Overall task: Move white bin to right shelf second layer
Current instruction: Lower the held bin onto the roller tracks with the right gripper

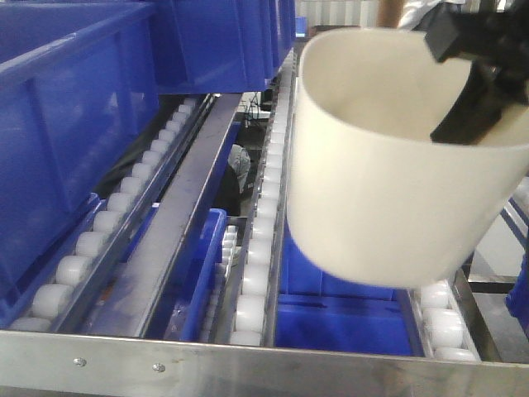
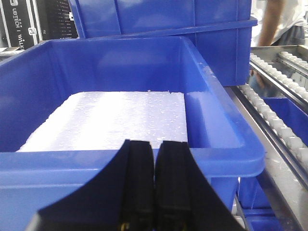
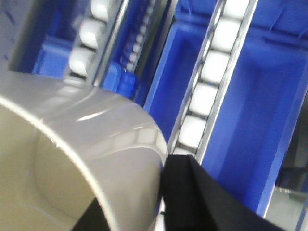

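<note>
While the left side of the rack is taken up by large blue rectangular plastic crates (image 1: 74, 124) sitting on sloping rails, the left gripper (image 2: 155, 159) hangs just in front of one such crate holding a flat white foam slab (image 2: 115, 120), its two black fingers pressed together on nothing, clear of the job. Moving rightward, the stainless-steel rails lined with small white plastic rollers (image 1: 263, 240) that form the right shelf second layer run away from the front crossbar (image 1: 248, 356), with more blue crates visible on the level beneath. Further right, the cream-white smooth plastic bin (image 1: 388, 174) hangs tilted above those rails, apparently not yet resting on them, its rounded base low over the roller lane. The right gripper (image 1: 475, 78) clamps the bin's rim at the far right, one black finger (image 3: 202, 197) outside the wall and the other seemingly inside. To finish well, the bin should probably be levelled so its base meets both roller rows evenly, then lowered gently; since the rails slope and the rollers turn freely, releasing only once it sits steady looks wise, or it may roll or tip.
</note>
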Controlling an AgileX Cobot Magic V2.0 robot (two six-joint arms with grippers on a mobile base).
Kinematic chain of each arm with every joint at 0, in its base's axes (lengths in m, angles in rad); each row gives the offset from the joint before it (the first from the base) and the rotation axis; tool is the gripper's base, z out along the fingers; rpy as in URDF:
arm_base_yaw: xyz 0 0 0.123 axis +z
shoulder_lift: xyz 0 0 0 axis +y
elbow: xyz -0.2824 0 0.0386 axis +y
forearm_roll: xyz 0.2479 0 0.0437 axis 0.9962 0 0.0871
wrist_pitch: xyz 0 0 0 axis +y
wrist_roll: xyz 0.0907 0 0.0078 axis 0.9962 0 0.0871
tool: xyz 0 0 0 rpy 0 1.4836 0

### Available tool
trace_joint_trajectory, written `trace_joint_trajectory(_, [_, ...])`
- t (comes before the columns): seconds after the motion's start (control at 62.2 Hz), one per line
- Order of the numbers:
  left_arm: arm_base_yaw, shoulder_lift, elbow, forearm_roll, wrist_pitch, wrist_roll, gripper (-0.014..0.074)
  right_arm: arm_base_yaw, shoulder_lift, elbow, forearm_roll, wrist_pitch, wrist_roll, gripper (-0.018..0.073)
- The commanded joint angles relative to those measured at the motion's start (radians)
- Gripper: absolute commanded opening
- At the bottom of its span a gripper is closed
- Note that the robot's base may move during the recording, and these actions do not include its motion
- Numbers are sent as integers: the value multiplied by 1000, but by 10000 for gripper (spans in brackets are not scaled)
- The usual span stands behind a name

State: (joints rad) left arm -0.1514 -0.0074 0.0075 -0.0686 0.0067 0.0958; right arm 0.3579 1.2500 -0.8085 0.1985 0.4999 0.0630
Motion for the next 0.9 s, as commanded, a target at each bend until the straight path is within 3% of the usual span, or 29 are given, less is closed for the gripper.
trace_joint_trajectory(0.0, [-2,-13,33,-5,-87,-7,85,1,-1,-37,17,-51,-1,52])
trace_joint_trajectory(0.37, [-2,-13,33,-5,-87,-7,85,50,96,-37,11,-69,-2,52])
trace_joint_trajectory(0.885, [-2,-13,33,-5,-87,-7,85,50,185,-37,10,-78,-2,52])
